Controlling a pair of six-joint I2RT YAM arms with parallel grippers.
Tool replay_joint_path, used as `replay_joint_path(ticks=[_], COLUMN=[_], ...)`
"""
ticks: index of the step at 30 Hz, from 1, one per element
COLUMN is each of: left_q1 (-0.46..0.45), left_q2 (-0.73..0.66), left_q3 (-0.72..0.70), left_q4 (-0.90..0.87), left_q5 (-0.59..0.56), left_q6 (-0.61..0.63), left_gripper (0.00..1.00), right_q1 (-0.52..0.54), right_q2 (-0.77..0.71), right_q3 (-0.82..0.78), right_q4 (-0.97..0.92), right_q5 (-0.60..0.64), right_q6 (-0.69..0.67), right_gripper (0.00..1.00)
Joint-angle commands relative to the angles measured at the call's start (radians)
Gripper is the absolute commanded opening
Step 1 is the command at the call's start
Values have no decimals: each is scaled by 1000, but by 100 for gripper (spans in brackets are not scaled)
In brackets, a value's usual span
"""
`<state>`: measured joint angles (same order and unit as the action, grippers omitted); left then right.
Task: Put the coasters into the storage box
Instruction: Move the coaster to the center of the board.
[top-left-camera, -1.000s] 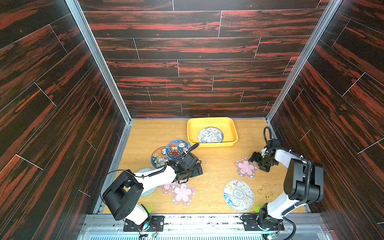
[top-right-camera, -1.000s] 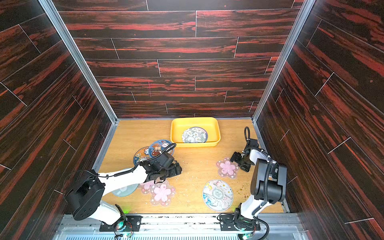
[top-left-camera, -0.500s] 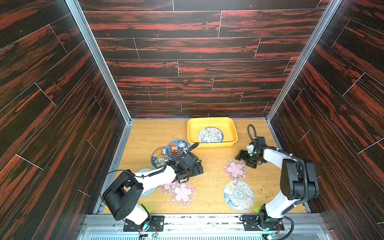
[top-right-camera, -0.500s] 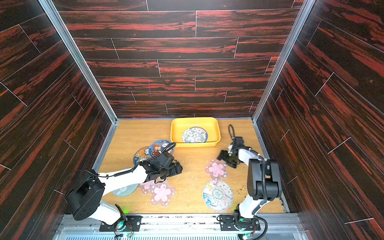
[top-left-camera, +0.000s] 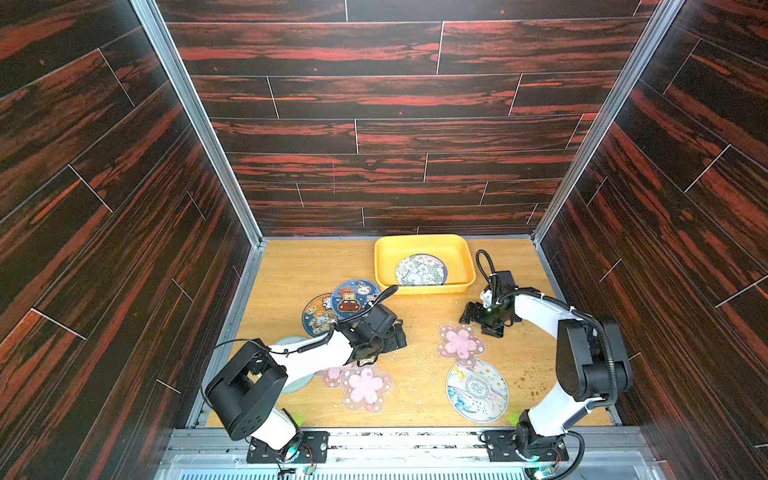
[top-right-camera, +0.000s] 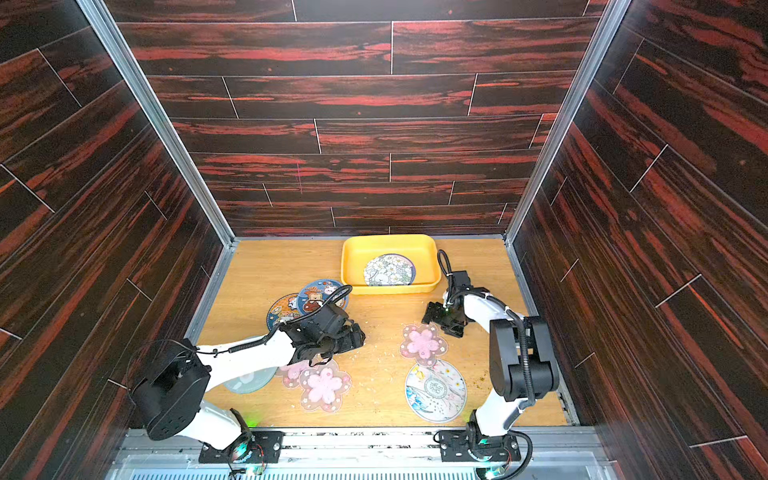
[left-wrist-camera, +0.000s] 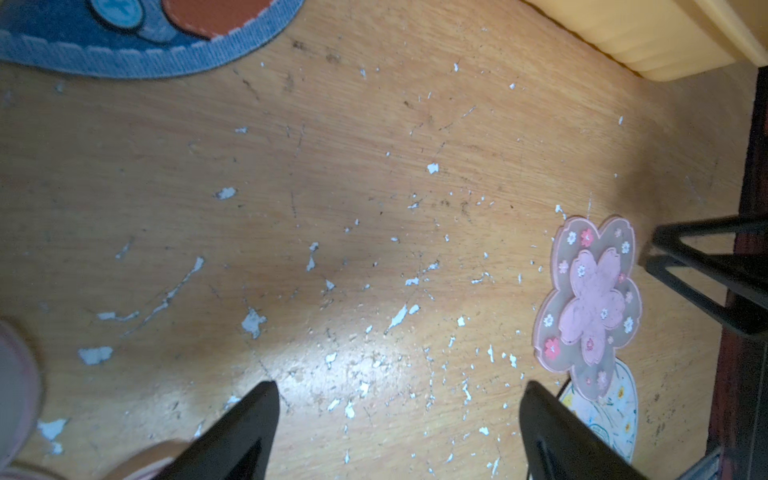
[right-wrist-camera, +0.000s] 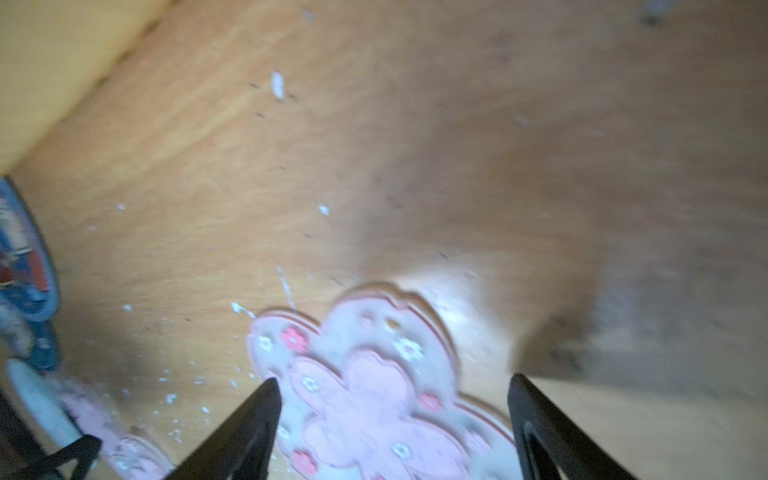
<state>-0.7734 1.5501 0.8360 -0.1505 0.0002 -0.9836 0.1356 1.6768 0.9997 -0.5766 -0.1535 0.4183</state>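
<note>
The yellow storage box (top-left-camera: 383, 266) (top-right-camera: 348, 266) stands at the back with one white floral coaster (top-left-camera: 420, 270) in it. On the table lie two blue cartoon coasters (top-left-camera: 353, 296), a pink blossom coaster (top-left-camera: 460, 344) (right-wrist-camera: 374, 399), a white round coaster (top-left-camera: 477, 390) and pink blossom coasters (top-left-camera: 365, 386) at the front left. My right gripper (top-left-camera: 478, 324) (right-wrist-camera: 394, 378) is open, low over the far edge of the pink blossom coaster, holding nothing. My left gripper (top-left-camera: 395, 336) (left-wrist-camera: 399, 386) is open over bare table in the middle.
A grey-green disc (top-left-camera: 291, 345) lies partly under the left arm. White flecks litter the wooden table (left-wrist-camera: 332, 208). Dark wood-pattern walls close in three sides. The box's wall (left-wrist-camera: 644, 37) and the right gripper's fingers (left-wrist-camera: 706, 282) show in the left wrist view.
My right gripper has swung left from the right wall, and the pink blossom coaster beside it has slid left with it. The left arm has stayed put.
</note>
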Motion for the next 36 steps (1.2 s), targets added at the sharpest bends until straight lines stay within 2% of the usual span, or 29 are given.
replay_joint_path(ticks=[1, 8, 13, 22, 29, 36], left_q1=[3, 5, 4, 5, 4, 4], left_q2=[11, 5, 12, 6, 9, 48], left_q3=[18, 15, 10, 3, -12, 0], left_q4=[7, 2, 6, 14, 23, 47], left_q5=[0, 0, 6, 5, 6, 12], left_q6=[0, 3, 3, -3, -5, -4], left_gripper=[94, 94, 94, 94, 94, 93], right_q1=[-5, -3, 15, 140, 268, 321], right_q2=[-52, -68, -39, 12, 100, 146], right_q3=[-37, -138, -131, -105, -8, 42], right_q4=[-79, -47, -14, 37, 63, 64], right_q5=[26, -4, -39, -103, -120, -130], right_q6=[-15, 7, 11, 109, 152, 158], right_gripper=[86, 86, 86, 86, 86, 86])
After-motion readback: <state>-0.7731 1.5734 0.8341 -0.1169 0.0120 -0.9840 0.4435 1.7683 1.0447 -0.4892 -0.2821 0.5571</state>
